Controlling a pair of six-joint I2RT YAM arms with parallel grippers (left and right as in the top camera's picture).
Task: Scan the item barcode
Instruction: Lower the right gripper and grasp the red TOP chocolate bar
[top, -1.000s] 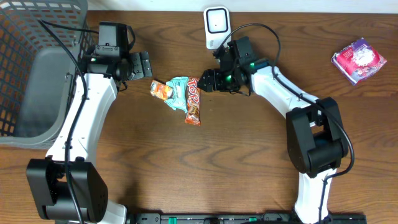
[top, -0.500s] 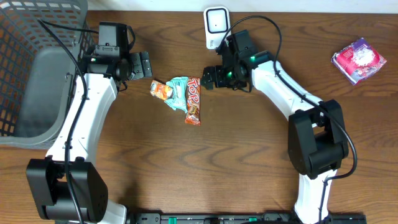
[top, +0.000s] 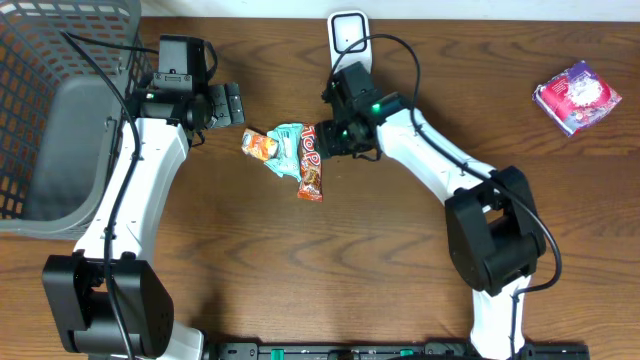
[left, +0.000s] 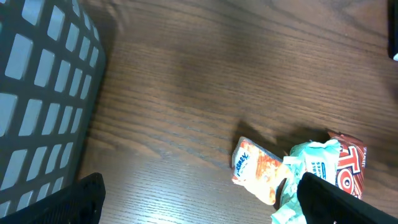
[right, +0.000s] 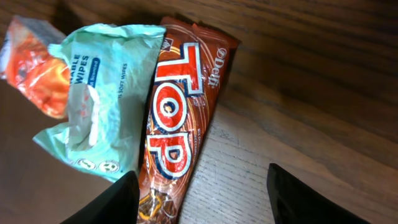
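Three packets lie together at the table's middle: a brown TOP chocolate bar (top: 310, 160) (right: 180, 118), a teal wipes pack (top: 287, 147) (right: 102, 93) and an orange snack packet (top: 259, 145) (left: 258, 168). My right gripper (top: 322, 138) (right: 202, 202) hovers over the bar's upper end, open. The bar's lower part lies between the fingers, close to the left one, and neither finger grips it. My left gripper (top: 236, 103) (left: 202, 205) stands wide open and empty, up and left of the orange packet. No barcode shows on any packet.
A white scanner (top: 347, 35) stands at the back centre, just behind my right arm. A grey mesh basket (top: 50, 110) (left: 43, 93) fills the far left. A pink package (top: 577, 96) lies at the back right.
My right gripper has swung left, away from the scanner, and come down over the chocolate bar's upper end. The left arm and the packets have not moved.
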